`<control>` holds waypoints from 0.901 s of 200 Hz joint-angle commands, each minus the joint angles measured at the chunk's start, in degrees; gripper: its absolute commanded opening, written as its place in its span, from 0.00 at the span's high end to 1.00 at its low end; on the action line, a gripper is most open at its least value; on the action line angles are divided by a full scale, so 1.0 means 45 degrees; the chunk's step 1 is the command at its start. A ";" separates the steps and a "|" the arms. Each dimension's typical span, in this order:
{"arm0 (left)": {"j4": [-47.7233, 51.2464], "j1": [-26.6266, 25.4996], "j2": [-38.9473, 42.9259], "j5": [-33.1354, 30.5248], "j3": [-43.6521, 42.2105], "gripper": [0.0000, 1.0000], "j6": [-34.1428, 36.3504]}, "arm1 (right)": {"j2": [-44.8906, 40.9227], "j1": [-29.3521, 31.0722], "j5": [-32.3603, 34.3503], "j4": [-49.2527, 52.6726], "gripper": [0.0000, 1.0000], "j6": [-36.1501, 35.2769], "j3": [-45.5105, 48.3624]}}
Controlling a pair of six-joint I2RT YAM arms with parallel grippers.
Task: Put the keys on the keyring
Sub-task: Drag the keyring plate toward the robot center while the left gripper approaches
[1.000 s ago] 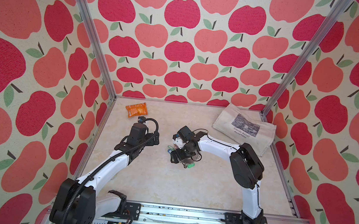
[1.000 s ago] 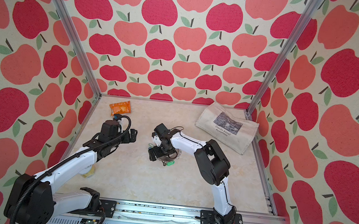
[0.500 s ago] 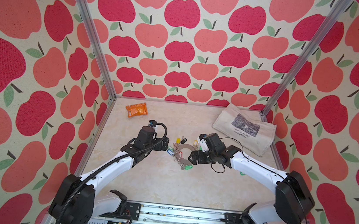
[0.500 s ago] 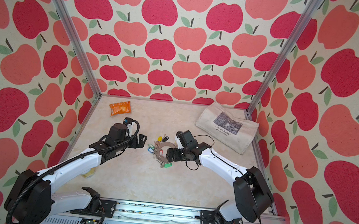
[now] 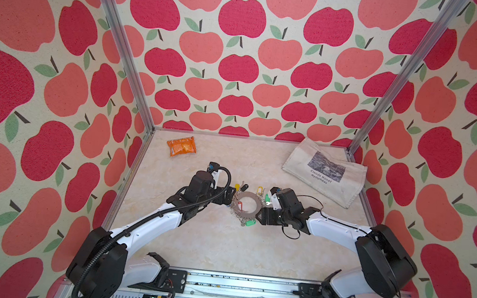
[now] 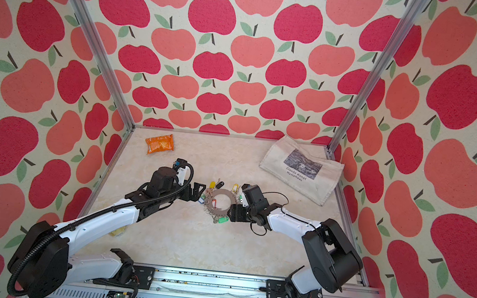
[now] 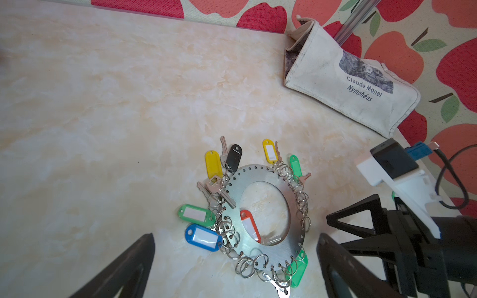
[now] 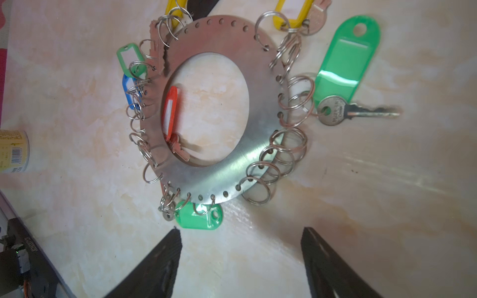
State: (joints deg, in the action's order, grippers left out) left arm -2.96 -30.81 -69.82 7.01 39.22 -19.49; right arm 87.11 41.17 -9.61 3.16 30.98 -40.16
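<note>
Marble tabletop (image 5: 221, 244); one keyring (image 7: 258, 173), nine tags (image 7: 204, 236); left claw (image 7: 235, 236), right claw (image 8: 241, 229) agape, empty.

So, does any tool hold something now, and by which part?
Nothing is held. The left tool and the right tool both stand open beside the keyring, which lies on the table.

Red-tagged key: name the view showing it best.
Right wrist view: the red-tagged key lies large in the hole of the keyring. Left wrist shows it smaller; both top views, only a red speck.
</note>
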 commanded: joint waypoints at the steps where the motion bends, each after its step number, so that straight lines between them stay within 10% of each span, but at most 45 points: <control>1: -0.0070 -0.0058 -0.0069 0.0202 -0.0123 0.01 0.0036 | 0.0585 -0.0134 -0.0528 -0.0620 0.27 -0.0010 -0.0020; 180: 0.0058 -0.0058 -0.0638 0.0276 0.0132 0.01 -0.0304 | 0.1170 -0.0454 -0.1654 -0.1395 0.49 0.0107 0.0486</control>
State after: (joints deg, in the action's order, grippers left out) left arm -2.42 -30.81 -72.77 8.03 39.27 -20.10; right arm 92.16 39.57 -16.47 -5.52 31.62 -39.44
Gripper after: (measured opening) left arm 0.993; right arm 0.518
